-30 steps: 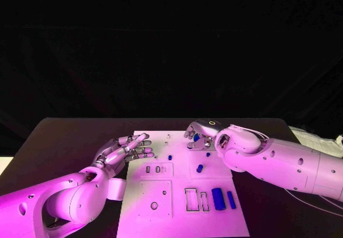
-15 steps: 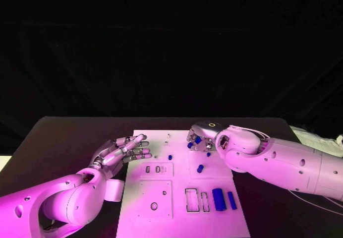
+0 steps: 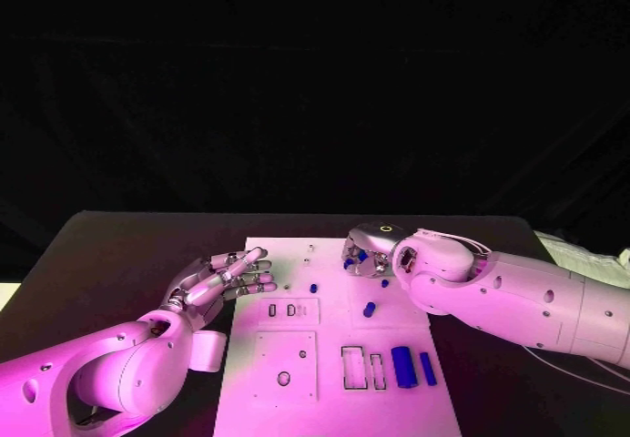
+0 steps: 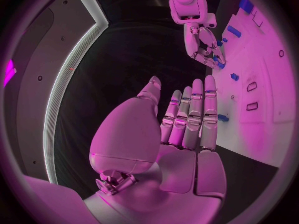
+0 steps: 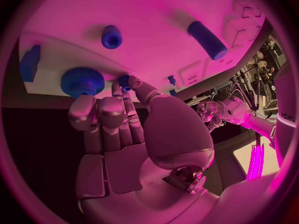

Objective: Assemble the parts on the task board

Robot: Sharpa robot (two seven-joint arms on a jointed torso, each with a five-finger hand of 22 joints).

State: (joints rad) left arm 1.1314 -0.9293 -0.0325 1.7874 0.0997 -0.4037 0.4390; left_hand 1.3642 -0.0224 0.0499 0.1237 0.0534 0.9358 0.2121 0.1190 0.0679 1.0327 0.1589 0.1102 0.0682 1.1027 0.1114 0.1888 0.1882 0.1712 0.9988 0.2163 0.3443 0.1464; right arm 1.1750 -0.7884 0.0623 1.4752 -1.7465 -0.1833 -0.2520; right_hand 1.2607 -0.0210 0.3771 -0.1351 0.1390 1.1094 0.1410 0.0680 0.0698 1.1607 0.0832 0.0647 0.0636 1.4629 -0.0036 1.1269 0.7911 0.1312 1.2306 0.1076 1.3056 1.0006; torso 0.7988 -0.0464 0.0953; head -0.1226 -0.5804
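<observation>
1. White and flat, the task board [image 3: 282, 364] lies on the black desk [image 3: 118, 264] between my two hands, its near end reaching back toward me.
2. My right hand [image 3: 366, 248] sits over the board's far right part, fingers curled downward. In the right wrist view my fingertips [image 5: 126, 82] pinch a small blue peg [image 5: 124, 80] against the board, so this hand has hold of that part.
3. Just beside those fingers, touching the board's surface, is a blue knurled wheel [image 5: 82, 81]; a little past it stands a small blue stud [image 5: 111, 36], and farther out lies a blue cylinder [image 5: 208, 39].
4. My left hand [image 3: 226, 278] hovers at the board's left edge, fingers stretched out and slightly apart, holding nothing; the fingertips [image 3: 267, 272] reach just over the edge.
5. Beyond my left fingertips a small blue pin [image 3: 312, 288] stands on the board, with narrow slots [image 3: 287, 310] near it.
6. Nearer me than my right hand, two blue bars [image 3: 410, 366] lie side by side next to rectangular outlined recesses [image 3: 361, 366].
</observation>
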